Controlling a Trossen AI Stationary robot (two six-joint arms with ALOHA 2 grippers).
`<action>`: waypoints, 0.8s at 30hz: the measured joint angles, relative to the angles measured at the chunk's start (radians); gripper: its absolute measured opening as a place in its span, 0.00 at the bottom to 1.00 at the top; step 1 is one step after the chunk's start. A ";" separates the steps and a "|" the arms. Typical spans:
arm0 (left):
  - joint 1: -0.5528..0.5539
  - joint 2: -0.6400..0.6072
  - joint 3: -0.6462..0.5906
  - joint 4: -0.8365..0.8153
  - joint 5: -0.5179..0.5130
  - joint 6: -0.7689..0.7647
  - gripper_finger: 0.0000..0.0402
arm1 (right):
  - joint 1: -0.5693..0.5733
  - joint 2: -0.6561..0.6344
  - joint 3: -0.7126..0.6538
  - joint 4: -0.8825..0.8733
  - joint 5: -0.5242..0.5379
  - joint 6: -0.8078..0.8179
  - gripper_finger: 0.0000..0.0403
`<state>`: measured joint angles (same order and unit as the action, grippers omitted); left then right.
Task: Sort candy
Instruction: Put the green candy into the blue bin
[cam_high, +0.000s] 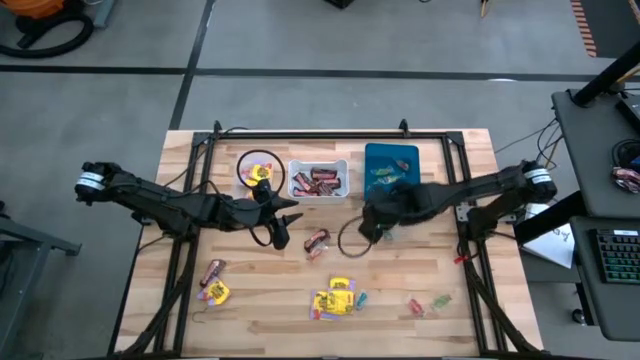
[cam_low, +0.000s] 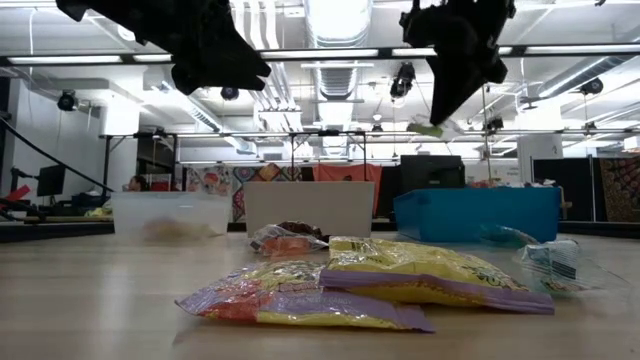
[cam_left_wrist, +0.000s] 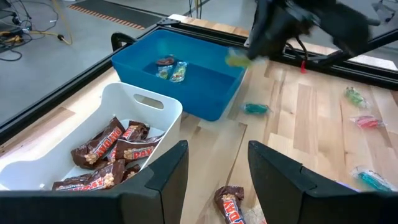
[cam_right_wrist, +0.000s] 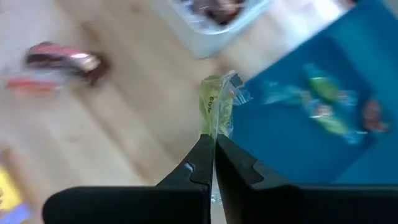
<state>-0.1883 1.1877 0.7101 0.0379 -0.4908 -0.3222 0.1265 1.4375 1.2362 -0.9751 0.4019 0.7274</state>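
Note:
My right gripper (cam_right_wrist: 213, 149) is shut on a small green wrapped candy (cam_right_wrist: 217, 106) and hangs high over the table, just off the blue bin's (cam_high: 392, 165) near-left corner. The low view shows this candy (cam_low: 425, 128) at the gripper's lower tip. My left gripper (cam_left_wrist: 214, 180) stands open in the air by the white bin (cam_left_wrist: 146, 102), with nothing between its fingers. A dark brown bar (cam_left_wrist: 231, 205) lies on the table below it. Yellow packets (cam_high: 335, 298) and small red and green pieces (cam_high: 428, 303) lie near the front. My right gripper pinches one end of the green candy's wrapper (cam_right_wrist: 214, 132) between its two fingertips. The fingers slant downward from above. The rest of the candy sticks out past the fingertips, lifted clear of the table.
A clear round bin (cam_high: 258, 170) holds yellow candy, the white bin holds brown bars (cam_left_wrist: 102, 152), and the blue bin holds a few small pieces (cam_left_wrist: 171, 70). A teal piece (cam_left_wrist: 255, 109) lies by the blue bin. More candy (cam_high: 213, 285) lies front left. A black frame (cam_high: 330, 135) rims the table.

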 joint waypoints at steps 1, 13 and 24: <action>0.000 0.000 0.000 0.000 0.000 0.000 0.38 | -0.027 -0.010 0.000 -0.017 0.001 -0.013 0.02; 0.000 0.000 0.000 -0.002 0.001 0.000 0.38 | -0.397 0.003 -0.085 -0.084 0.024 -0.155 0.02; 0.000 0.000 0.000 -0.002 0.002 0.000 0.38 | -0.552 0.004 -0.274 0.026 0.046 -0.206 0.02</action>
<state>-0.1884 1.1877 0.7101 0.0357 -0.4889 -0.3225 -0.4253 1.4418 0.9617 -0.9489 0.4478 0.5216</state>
